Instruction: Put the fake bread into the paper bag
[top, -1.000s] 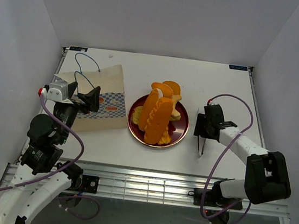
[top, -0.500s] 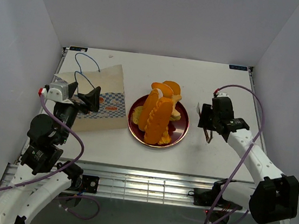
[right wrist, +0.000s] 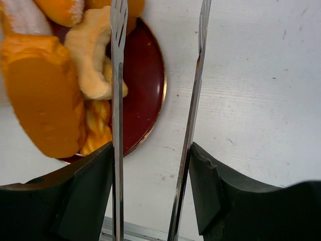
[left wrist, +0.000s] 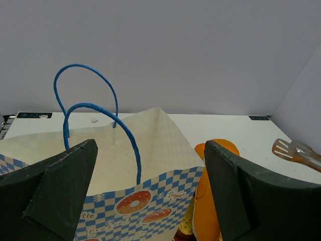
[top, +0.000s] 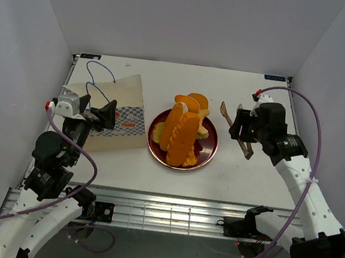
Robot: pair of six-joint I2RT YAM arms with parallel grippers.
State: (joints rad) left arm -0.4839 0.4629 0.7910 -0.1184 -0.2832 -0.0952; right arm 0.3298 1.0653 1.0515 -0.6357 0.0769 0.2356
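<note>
1. Right arm has risen, its hand still right of the plate. The tongs [top: 227, 112], which pointed toward the far side, now point toward the far left. The left arm, bag, plate and bread lie as before.
2. Desk: white, walled on three sides, with both arm bases at the near edge.
3. Paper bag [top: 128, 101]: at the left of the desk, blue cord handles toward the far side. Whether its mouth stands open cannot be told. No bread is seen in it.
4. Left hand [top: 103, 116]: hovers over the near part of the bag, fingers spread wide and released, grasping nothing.
5. Plate [top: 208, 149]: dark red, at the centre of the desk, just right of the bag and apart from it.
6. Fake bread [top: 181, 136]: all visible pieces are piled on the plate, long loaves on top and smaller pieces at the far and right sides.
7. Right hand [top: 240, 128]: just right of the plate, clenched on the tongs. Both tong arms lie inside its fingers, tips parted and holding no bread.
8. Progress, as judged: nothing has been transferred and every piece is left to move.
9. Obstruction, as judged: the left hand sits above the bag, and the stacked loaves may shift when one is pulled out.
</note>
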